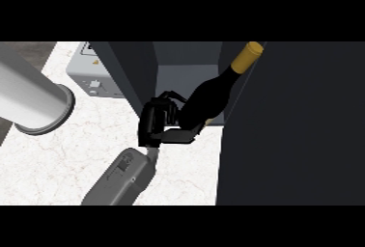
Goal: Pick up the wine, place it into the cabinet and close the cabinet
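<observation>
At nine o'clock a thick pale grey cylinder with a flanged end crosses the white marble counter. Near eleven sits a light grey boxy appliance. At centre, the black left hand curls round the base of the dark glass, gold-capped wine bottle, which is tilted toward one o'clock across the dark cabinet's open front.

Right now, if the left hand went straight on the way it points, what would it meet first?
Probably the cabinet: the left hand, curled round the wine, points into its open front, so its back wall looks first in line. Depth is unclear.
</observation>
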You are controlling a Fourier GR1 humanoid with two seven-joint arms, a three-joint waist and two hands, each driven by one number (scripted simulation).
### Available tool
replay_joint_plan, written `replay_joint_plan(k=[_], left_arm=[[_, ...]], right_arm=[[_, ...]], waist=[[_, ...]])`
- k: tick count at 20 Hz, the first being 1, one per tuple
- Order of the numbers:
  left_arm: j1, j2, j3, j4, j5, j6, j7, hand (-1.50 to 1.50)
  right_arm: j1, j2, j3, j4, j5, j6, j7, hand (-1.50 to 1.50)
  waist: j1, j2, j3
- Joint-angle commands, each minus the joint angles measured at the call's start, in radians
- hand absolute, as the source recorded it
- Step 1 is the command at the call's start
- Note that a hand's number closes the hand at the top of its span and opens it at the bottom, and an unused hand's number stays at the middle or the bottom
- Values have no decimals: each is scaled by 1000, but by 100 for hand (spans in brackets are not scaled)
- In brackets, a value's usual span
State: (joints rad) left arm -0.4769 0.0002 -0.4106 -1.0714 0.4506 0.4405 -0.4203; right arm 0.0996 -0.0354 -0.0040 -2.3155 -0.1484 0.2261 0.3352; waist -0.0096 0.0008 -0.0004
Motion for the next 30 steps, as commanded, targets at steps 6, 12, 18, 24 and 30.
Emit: replay_joint_plan(k=[6,12,18,24,30], left_arm=[[-5,0,-31,145,104,-4,-113,150],[-66,0,-12,270,261,-106,-198,150],[-108,0,-33,362,330,-182,-231,150],[-271,0,-54,558,426,-184,-281,150],[-316,0,-21,631,465,-254,-282,150]], right_arm=[[60,23,57,-66,37,-9,24,-150],[36,-24,-45,23,-46,44,-36,-150],[-3,7,-9,25,-11,-2,-5,-150],[-48,-33,-63,47,-73,20,11,-150],[31,7,-18,30,-37,25,-38,-150]], waist=[[-1,-1,0],[-6,1,0],[-2,1,0],[-21,6,0],[-19,5,0]])
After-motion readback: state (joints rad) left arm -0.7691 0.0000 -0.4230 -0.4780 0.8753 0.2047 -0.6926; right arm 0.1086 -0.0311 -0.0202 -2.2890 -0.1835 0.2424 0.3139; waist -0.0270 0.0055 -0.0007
